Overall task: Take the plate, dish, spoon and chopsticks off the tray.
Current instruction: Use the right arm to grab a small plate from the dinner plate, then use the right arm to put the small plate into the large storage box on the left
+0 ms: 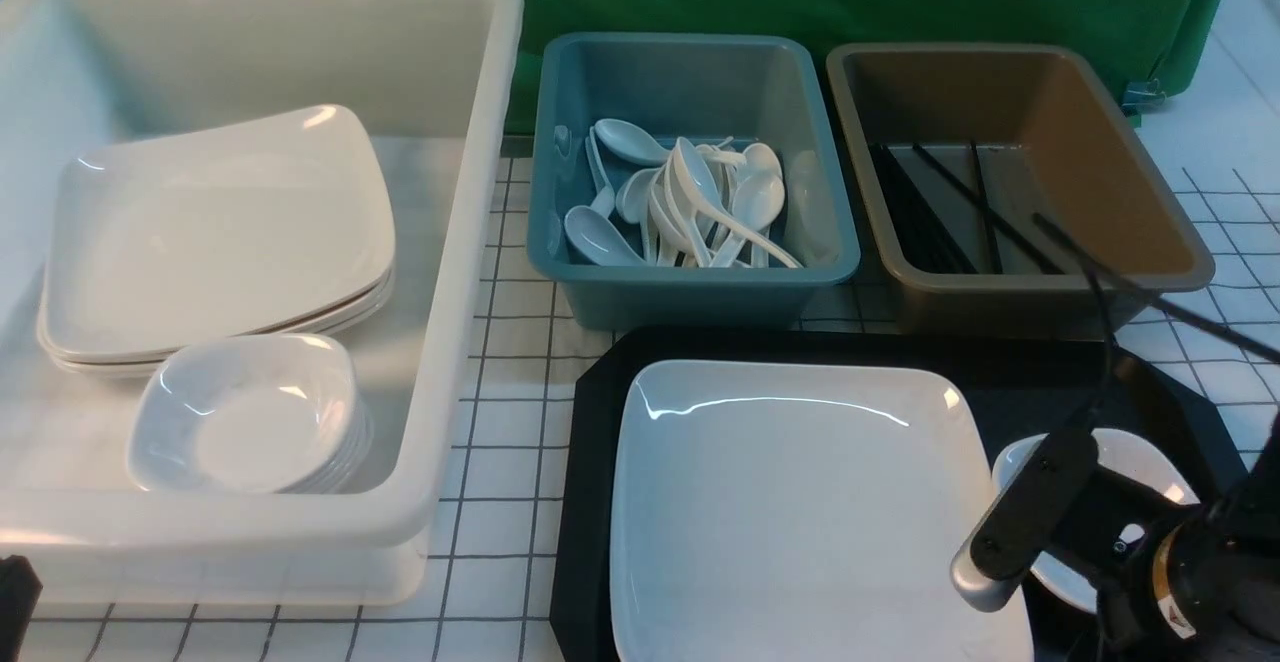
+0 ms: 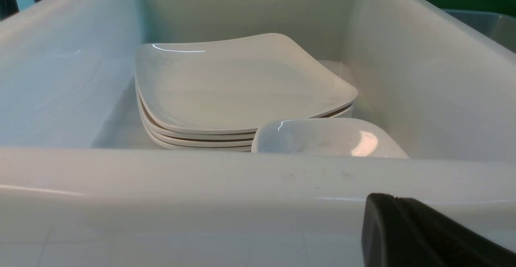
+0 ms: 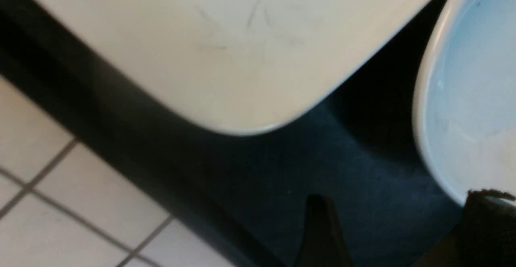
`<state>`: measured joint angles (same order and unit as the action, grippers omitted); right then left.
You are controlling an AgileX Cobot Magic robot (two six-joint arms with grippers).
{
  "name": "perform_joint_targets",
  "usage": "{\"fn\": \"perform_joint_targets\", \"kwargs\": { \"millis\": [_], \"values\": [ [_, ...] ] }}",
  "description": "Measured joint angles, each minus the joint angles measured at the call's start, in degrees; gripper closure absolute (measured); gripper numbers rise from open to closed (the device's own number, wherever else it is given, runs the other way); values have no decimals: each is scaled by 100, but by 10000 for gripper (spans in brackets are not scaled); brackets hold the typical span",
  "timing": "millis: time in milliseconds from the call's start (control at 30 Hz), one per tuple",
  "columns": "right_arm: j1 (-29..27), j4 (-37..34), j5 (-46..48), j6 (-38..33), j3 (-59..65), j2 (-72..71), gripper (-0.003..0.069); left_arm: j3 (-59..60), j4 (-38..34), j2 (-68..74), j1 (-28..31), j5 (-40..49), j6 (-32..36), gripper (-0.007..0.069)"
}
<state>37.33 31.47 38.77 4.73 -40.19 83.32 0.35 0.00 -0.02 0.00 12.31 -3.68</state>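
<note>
Reading from the lower left, I have the left gripper [image 2: 411, 230] closed in front of the white tub [image 1: 300, 532]. At lower centre the plate [image 1: 800, 502] lies flat on the tray [image 1: 590, 462]. At lower right my right gripper [image 3: 401, 202] stands spread, the dish [image 1: 1140, 457] rim just beside one finger [image 3: 489, 226], with bare tray between the two.

Front view: set high on the robot's own side, facing forward and down over the counter [image 1: 500, 442], taking in the white tub [image 1: 470, 242] and the tray [image 1: 590, 462].

Left wrist view: low and close against the white tub's near wall, looking over its rim at the stacked plates [image 2: 242, 89] — the front view has them too.

Right wrist view: very near, looking almost straight down on the plate [image 3: 242, 37] corner and the dish [image 3: 467, 97] rim — both lie in the front view's lower right.
</note>
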Motion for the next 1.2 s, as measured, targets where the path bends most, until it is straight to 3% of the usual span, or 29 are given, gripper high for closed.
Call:
{"fn": "perform_joint_targets", "kwargs": {
  "millis": [133, 300, 467, 633, 733, 933, 1200],
  "values": [
    [7, 710, -75, 474, 0, 495, 170, 0, 0, 0, 0, 0, 0, 603],
    [7, 1153, -194, 580, 0, 920, 170, 0, 0, 0, 0, 0, 0, 604],
    [9, 1421, -323, 628, -11, 1188, 228, 0, 0, 0, 0, 0, 0, 604],
    [9, 1571, -359, 639, -17, 1240, 466, 0, 0, 0, 0, 0, 0, 604],
    [29, 1676, -280, 651, -84, 1240, 533, 0, 0, 0, 0, 0, 0, 604],
    [62, 1026, 219, 495, -349, 1035, 554, 0, 0, 0, 0, 0, 0, 604],
    [57, -520, 1372, -353, -1291, -263, 574, 0, 0, 0, 0, 0, 0, 604]
  ]
}}
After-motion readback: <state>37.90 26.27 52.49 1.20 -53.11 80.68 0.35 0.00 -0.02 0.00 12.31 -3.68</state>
